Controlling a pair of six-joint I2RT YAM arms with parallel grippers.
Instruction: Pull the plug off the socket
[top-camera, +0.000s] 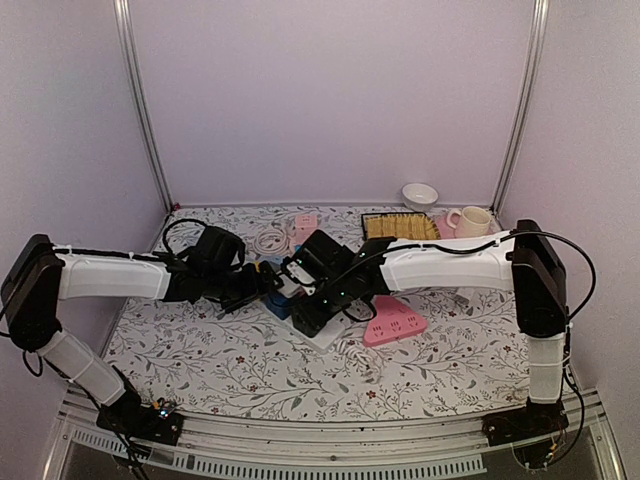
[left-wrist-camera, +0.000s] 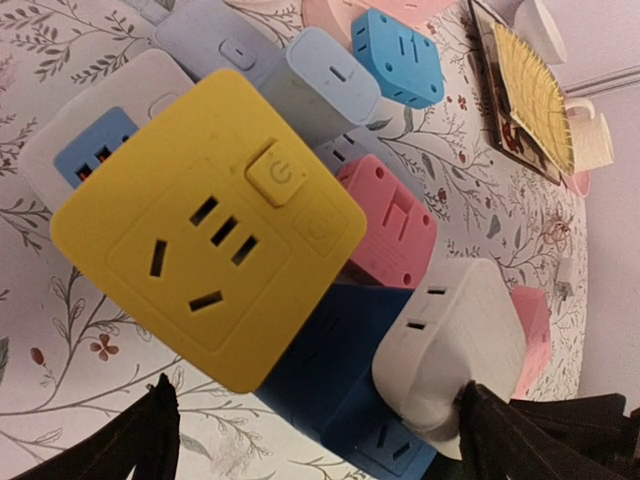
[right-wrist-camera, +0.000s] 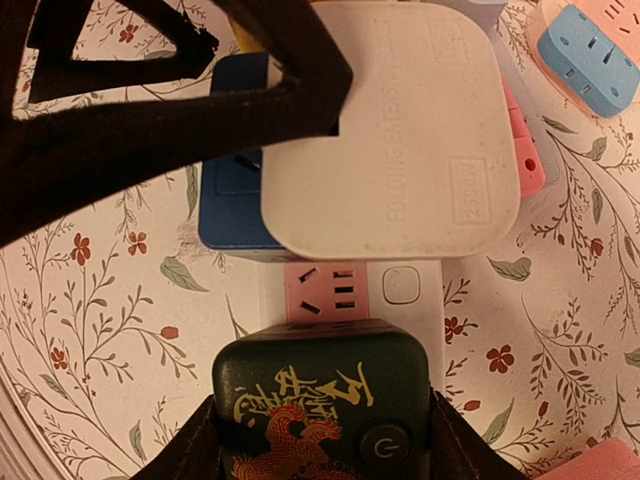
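The plug (right-wrist-camera: 322, 415) is a dark green cube with a gold and red dragon print. It sits on the socket, a white power strip (right-wrist-camera: 425, 340) with pink outlets (right-wrist-camera: 335, 293). My right gripper (right-wrist-camera: 320, 412) is shut on the plug, one finger pressed to each side; from above it (top-camera: 312, 305) is at the table's middle. My left gripper (left-wrist-camera: 318, 390) stands wide open over a dark blue cube (left-wrist-camera: 320, 380), between a yellow socket cube (left-wrist-camera: 210, 230) and a white cube adapter (left-wrist-camera: 450, 340). Its right finger (left-wrist-camera: 520, 430) is against the white cube.
More adapters crowd the strip: a pink one (left-wrist-camera: 390, 225) and light blue ones (left-wrist-camera: 400, 55). A pink triangular strip (top-camera: 393, 325) lies to the right. At the back stand a yellow-lined tray (top-camera: 400, 227), a mug (top-camera: 472, 220), a white bowl (top-camera: 420, 195) and a coiled cable (top-camera: 268, 240).
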